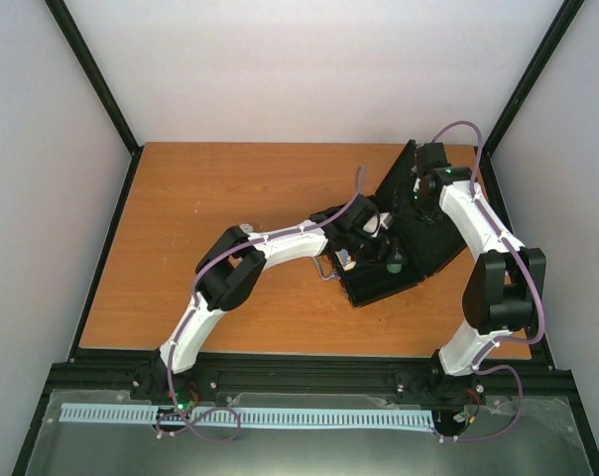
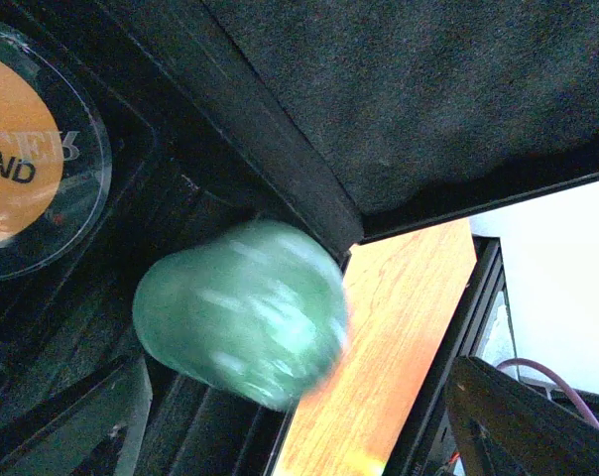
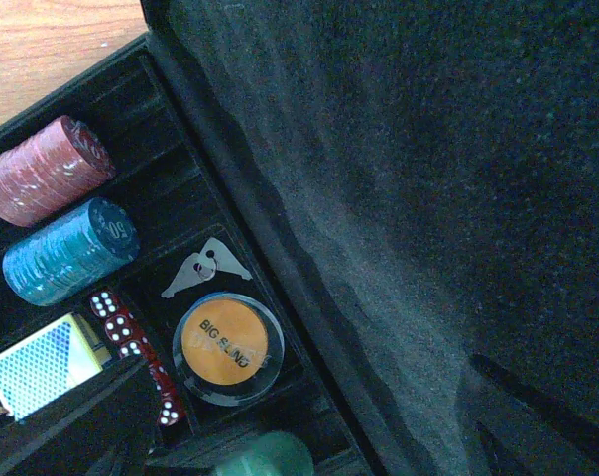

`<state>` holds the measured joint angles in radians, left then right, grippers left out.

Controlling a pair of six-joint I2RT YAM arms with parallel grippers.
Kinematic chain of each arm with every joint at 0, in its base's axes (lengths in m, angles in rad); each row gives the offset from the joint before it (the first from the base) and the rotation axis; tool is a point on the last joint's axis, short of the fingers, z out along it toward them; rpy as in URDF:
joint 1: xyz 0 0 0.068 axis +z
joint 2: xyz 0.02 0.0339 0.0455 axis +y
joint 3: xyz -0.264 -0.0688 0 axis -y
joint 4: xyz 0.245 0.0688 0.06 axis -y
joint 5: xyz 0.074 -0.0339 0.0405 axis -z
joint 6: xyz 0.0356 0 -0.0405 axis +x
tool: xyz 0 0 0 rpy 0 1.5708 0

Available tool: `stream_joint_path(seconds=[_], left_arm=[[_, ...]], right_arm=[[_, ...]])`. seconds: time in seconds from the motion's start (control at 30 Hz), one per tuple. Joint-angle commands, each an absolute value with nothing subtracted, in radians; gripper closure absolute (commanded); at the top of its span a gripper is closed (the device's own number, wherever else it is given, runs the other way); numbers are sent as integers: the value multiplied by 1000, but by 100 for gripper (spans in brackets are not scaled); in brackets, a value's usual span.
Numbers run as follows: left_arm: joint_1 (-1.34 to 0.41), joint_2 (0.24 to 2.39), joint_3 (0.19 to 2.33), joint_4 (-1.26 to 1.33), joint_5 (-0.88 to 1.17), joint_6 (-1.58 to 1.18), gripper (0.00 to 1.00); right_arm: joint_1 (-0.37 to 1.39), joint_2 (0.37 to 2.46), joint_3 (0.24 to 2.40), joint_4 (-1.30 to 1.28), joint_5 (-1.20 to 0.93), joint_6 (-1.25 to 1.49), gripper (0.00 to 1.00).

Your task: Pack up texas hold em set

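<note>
The black case lies open at the table's centre right, its felt-lined lid raised. In the right wrist view its tray holds a red chip stack, a blue chip stack, a card deck, red dice, an orange "BIG BLIND" disc in a clear holder, and small keys. A teal chip stack, blurred, is dropping into the tray by the lid hinge. My left gripper is open just over it. My right gripper is open, close to the lid's felt.
The orange disc also shows in the left wrist view. The case's metal handle points left. The wooden table has a black frame around it and white walls. A white slotted rail lies in front of the arm bases.
</note>
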<state>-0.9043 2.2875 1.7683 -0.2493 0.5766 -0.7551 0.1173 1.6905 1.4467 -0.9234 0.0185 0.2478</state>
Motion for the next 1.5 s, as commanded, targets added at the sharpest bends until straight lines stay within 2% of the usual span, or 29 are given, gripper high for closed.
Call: stream_joint_path(seconds=[0.0,0.2,0.37,0.73,0.97,1.23,1.47], left_arm=[[-917,2281,1818,-299,587,-724,14],[-917,2175,1787,-468,505,-582,10],[-888,2039,1682,-567,440,-506,9],[-697,1805,1548,-733,300,-378,7],[-537,1730,1447,-729,313,-391,7],[-501,1720,1412,-745,323,-381,7],[-460,1725,1404,-768,319,-340,7]], right_arm=[[106,1650,1431,-923,23,237,18],[106,1639,1394,-925,-19,230,18],[106,1607,1311,-897,-113,209,20],[117,1620,1232,-862,-261,83,21],[164,1725,1299,-861,-131,33,21],[203,1837,1350,-885,17,33,24],[204,1870,1352,-895,40,39,38]])
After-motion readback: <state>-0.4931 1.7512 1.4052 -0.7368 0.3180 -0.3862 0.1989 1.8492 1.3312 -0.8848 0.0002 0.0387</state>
